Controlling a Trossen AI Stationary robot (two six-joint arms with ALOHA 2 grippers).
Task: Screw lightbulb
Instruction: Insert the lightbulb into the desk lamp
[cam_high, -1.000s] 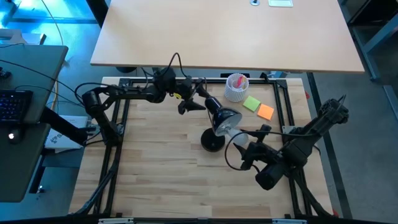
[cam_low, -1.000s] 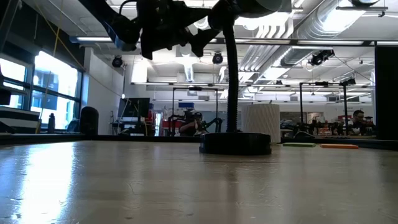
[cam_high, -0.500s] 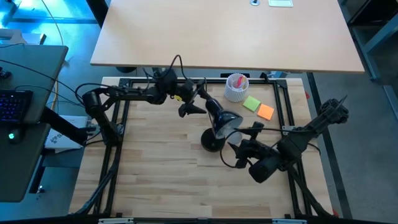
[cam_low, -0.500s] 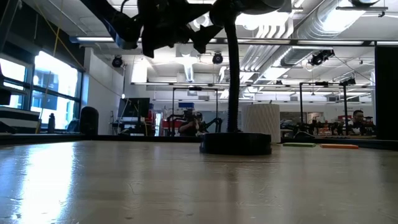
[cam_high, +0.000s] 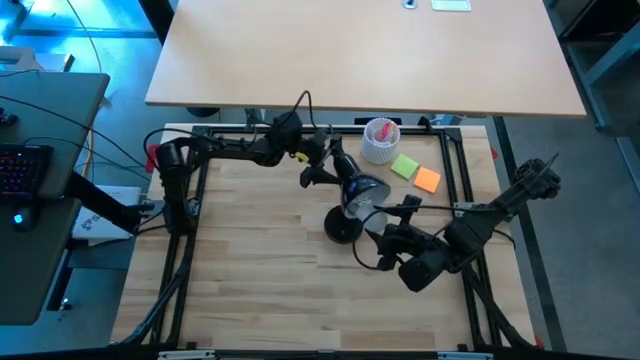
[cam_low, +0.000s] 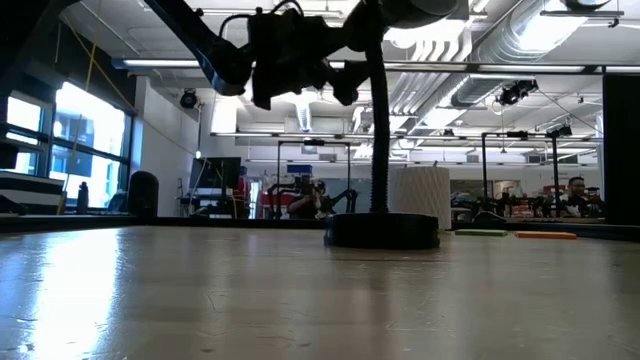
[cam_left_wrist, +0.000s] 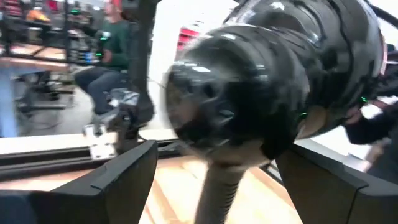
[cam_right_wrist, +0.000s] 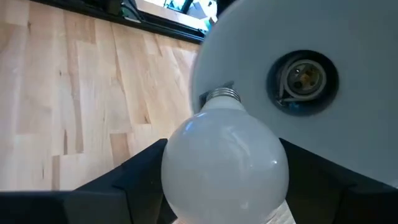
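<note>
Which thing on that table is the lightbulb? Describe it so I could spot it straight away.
Find the black desk lamp mid-table. Just in front of its head, the right gripper holds the lightbulb between its fingers. It is the small white globe with a silvery screw base, unlike the ribbed white cup.

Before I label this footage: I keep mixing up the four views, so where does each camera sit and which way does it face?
High view: above, facing straight down on the table; both arms show, the lamp between them.
Low view: at tabletop height, facing level across to the room; the left gripper hangs above.
Left wrist view: on the left arm, facing the lamp head's back between its open fingers.
Right wrist view: on the right arm, facing the empty socket; the right gripper holds the lightbulb.
Shared: all four show the lamp.
</note>
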